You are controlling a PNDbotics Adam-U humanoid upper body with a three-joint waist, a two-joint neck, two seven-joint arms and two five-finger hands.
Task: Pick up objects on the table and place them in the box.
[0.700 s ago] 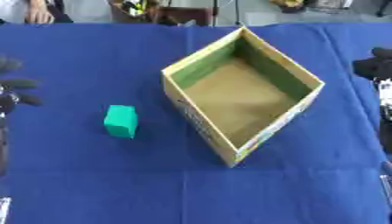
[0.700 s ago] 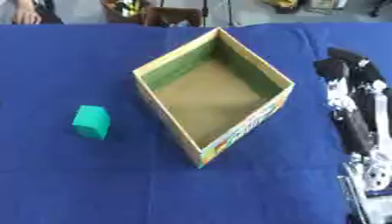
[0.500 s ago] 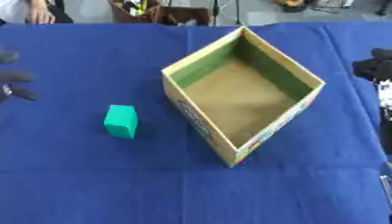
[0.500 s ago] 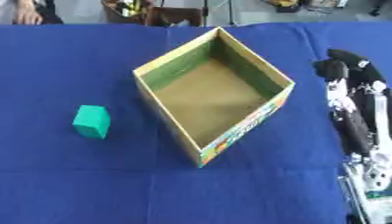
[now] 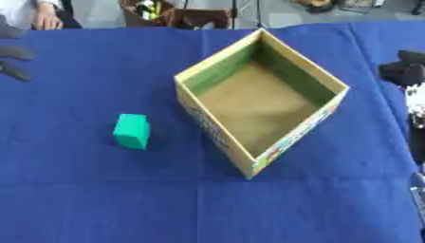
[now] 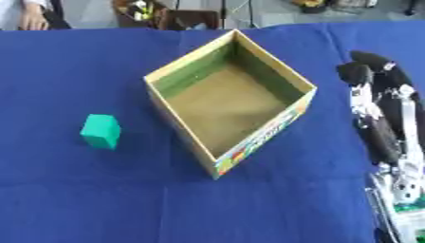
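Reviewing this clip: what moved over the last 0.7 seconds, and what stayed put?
The left robot hand, at the left edge of the left eye view, has moved up the picture, farther from the green block. It holds nothing. The block, the empty box and the right robot hand beside the box stayed as they were.

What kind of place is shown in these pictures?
Probably a lab or demo workspace: a table with a blue cloth holds only an open cardboard box and a green block, with cluttered equipment at the far edge.
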